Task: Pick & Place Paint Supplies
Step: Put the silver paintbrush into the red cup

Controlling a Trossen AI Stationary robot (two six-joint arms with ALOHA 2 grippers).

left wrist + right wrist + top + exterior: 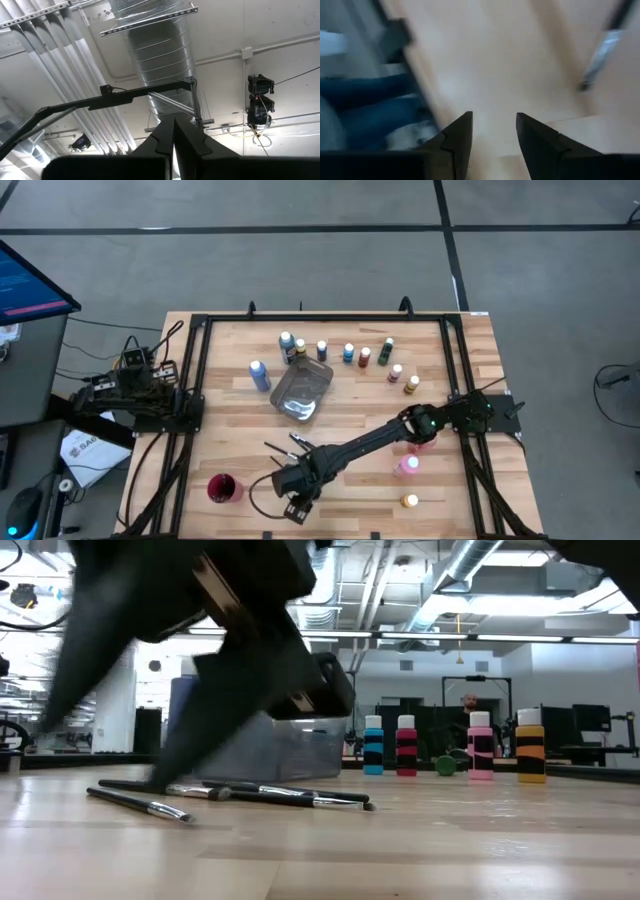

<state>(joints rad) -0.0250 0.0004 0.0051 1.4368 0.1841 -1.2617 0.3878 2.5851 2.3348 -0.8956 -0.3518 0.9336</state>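
Several thin dark paintbrushes (pixel 290 444) with light ends lie flat on the wood near the table's middle, and they also show in the low view (pixel 260 794). Small paint bottles (pixel 348 353) stand in a loose row near the far edge. A blue one (pixel 260 375) stands left of the tray, and a pink one (pixel 408 467) and a yellow one (pixel 410 501) stand near the right. My right gripper (pixel 295 502) (pixel 493 116) is open over bare wood at the near edge, just past the brushes. One brush (pixel 600 52) shows ahead of it. My left gripper (pixel 173 131) is shut, parked at the table's left and pointing at the ceiling.
A grey plastic tray (pixel 303 391) sits mid-table beyond the brushes. A red cup (pixel 224 488) stands at the near left, close to my right gripper. My right arm (pixel 380 438) stretches across the near right part of the table, above a pink bottle (pixel 418 443). Black rails (pixel 190 380) border the sides.
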